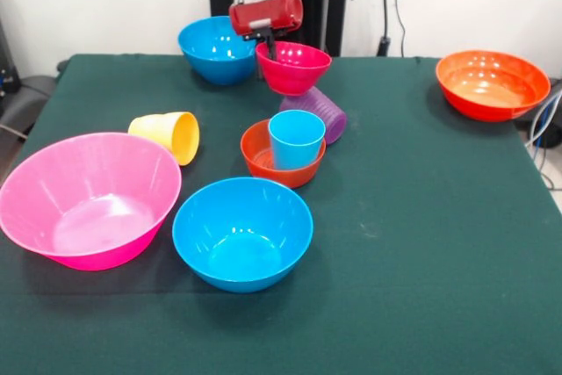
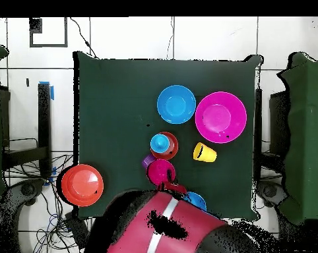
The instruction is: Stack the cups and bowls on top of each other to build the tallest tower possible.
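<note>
From where I stand across the table, the big pink bowl (image 1: 88, 199) sits open side up at the near left corner, and just beyond it the yellow cup (image 1: 169, 135) lies on its side, mouth turned toward the middle. Next along, one blue bowl (image 1: 242, 233) sits near me and a second blue bowl (image 1: 216, 49) sits far back, by the robot's pedestal.

In the middle is the start of the tower: the small orange-red bowl (image 1: 279, 157) is upright on the cloth and the light blue cup (image 1: 296, 139) stands in it, mouth up. Just behind them the purple cup (image 1: 318, 112) lies tipped over, close to the bowl's far rim.

Above and behind that, the gripper (image 1: 271, 41) has the small magenta bowl (image 1: 293, 68) pinched by its rim, so its fingers are closed on the bowl's edge and the bowl hangs clear of the table, open side up and a little tilted. From above the bowl looks set back toward the robot rather than over the cup.

To do this step well, I'd say the bowl should come forward until its base is centred over the blue cup's mouth, be levelled, then be lowered gently until it seats before the fingers let go. The cup's rim is a narrow perch; an off-centre or tilted release would likely tip the cup in its bowl. The purple cup is close enough to be bumped.

Far right, the wide orange bowl (image 1: 492, 83) sits alone, well apart.
</note>
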